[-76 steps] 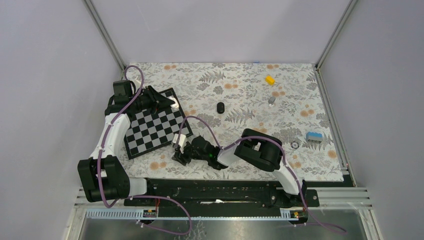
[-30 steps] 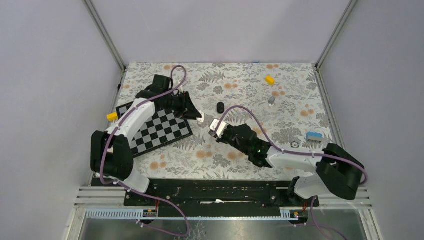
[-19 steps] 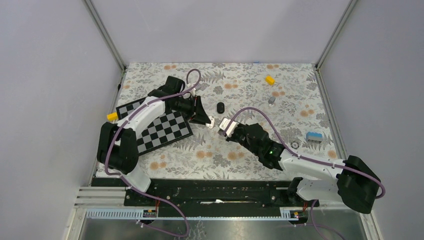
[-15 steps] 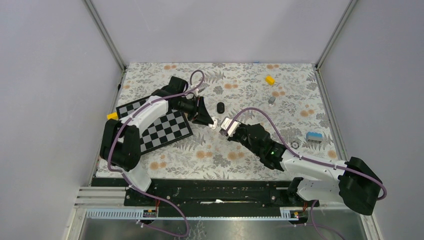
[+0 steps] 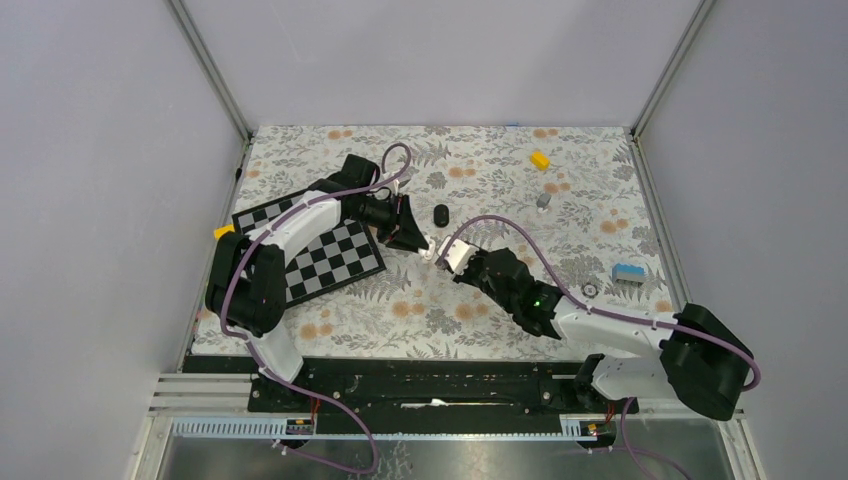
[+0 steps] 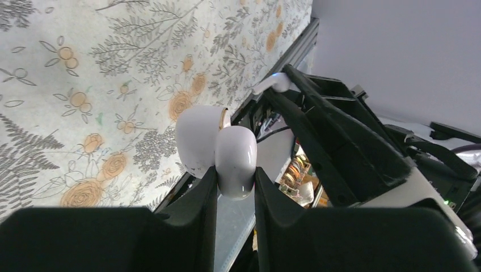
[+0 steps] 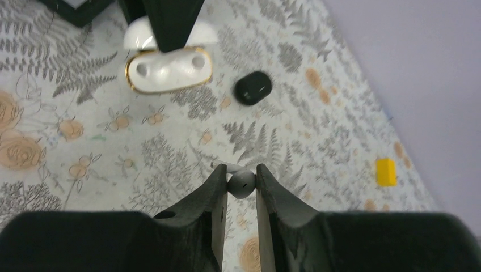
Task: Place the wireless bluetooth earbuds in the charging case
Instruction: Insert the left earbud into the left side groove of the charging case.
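Left tool (image 6: 235, 177) is clenched on the charging case (image 6: 235, 154), held above the middle of the table with its lid open; both sockets appear empty. Just to its right, the right tool (image 7: 241, 171) pinches one earbud (image 7: 244, 182) by the bulb, stem free.

Judgement: both items are light, rigid, glossy plastic and liable to slip or twist. The bulb is the sound hold, letting the stem lead into a socket.

The table (image 5: 480, 160) has a floral-patterned surface. On it lie a chessboard (image 5: 310, 255) at left, a black oval object (image 5: 441, 214) and a yellow block (image 5: 540, 159). Plain walls enclose the cell.
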`<action>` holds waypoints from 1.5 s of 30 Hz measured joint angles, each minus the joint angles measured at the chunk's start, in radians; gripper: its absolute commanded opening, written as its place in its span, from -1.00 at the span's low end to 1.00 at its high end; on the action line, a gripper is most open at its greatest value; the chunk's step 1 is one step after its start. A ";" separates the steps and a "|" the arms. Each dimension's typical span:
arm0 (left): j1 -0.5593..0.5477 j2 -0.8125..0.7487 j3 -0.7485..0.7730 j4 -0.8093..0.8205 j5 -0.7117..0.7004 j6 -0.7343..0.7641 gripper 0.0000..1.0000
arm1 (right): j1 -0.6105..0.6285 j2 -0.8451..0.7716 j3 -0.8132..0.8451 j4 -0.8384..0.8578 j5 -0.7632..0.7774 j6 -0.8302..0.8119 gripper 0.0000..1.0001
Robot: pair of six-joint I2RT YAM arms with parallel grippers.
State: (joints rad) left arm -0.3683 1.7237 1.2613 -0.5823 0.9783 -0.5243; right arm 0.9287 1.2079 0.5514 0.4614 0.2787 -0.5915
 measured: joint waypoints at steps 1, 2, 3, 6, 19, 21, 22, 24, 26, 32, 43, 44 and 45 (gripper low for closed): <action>0.001 0.000 0.000 -0.002 -0.011 0.000 -1.00 | -0.001 0.014 0.000 -0.013 0.001 0.014 -0.82; 0.002 0.000 0.000 -0.003 -0.027 0.000 -1.00 | -0.002 0.031 0.000 -0.029 -0.001 0.037 -0.82; 0.003 0.000 -0.002 -0.003 -0.043 0.000 -1.00 | -0.003 0.040 0.000 -0.040 -0.004 0.054 -0.82; 0.017 -0.005 -0.018 -0.006 -0.101 0.000 -1.00 | -0.011 0.079 0.001 -0.080 -0.010 0.125 -0.82; 0.053 -0.027 -0.044 -0.014 -0.145 0.004 -1.00 | -0.029 0.133 -0.076 -0.006 -0.086 0.203 -0.83; 0.052 -0.027 -0.044 -0.014 -0.113 0.006 -1.00 | -0.029 0.100 -0.076 0.001 -0.108 0.181 -0.83; 0.052 -0.027 -0.044 -0.014 -0.093 0.008 -1.00 | -0.028 0.081 -0.074 -0.002 -0.116 0.168 -0.83; 0.052 -0.025 -0.045 -0.007 -0.038 0.001 -1.00 | -0.028 0.043 -0.061 -0.010 -0.136 0.138 -0.82; 0.052 -0.020 -0.045 0.017 0.008 -0.021 -1.00 | -0.027 0.018 -0.033 -0.019 -0.150 0.099 -0.82; 0.051 0.034 -0.045 0.085 0.055 -0.103 -1.00 | -0.021 0.022 0.070 -0.055 -0.156 -0.027 -0.82; 0.047 0.084 -0.044 0.095 0.070 -0.177 -1.00 | -0.005 0.118 0.132 -0.093 -0.161 -0.165 -0.83; 0.046 0.087 -0.044 0.098 0.070 -0.182 -1.00 | -0.005 0.128 0.140 -0.093 -0.161 -0.174 -0.83; 0.044 0.091 -0.044 0.101 0.070 -0.186 -1.00 | -0.003 0.139 0.150 -0.093 -0.160 -0.182 -0.83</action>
State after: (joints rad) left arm -0.3241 1.8149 1.2175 -0.4816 1.0485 -0.7105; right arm 0.9257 1.3472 0.7013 0.3679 0.1184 -0.7738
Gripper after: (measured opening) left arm 0.263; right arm 0.282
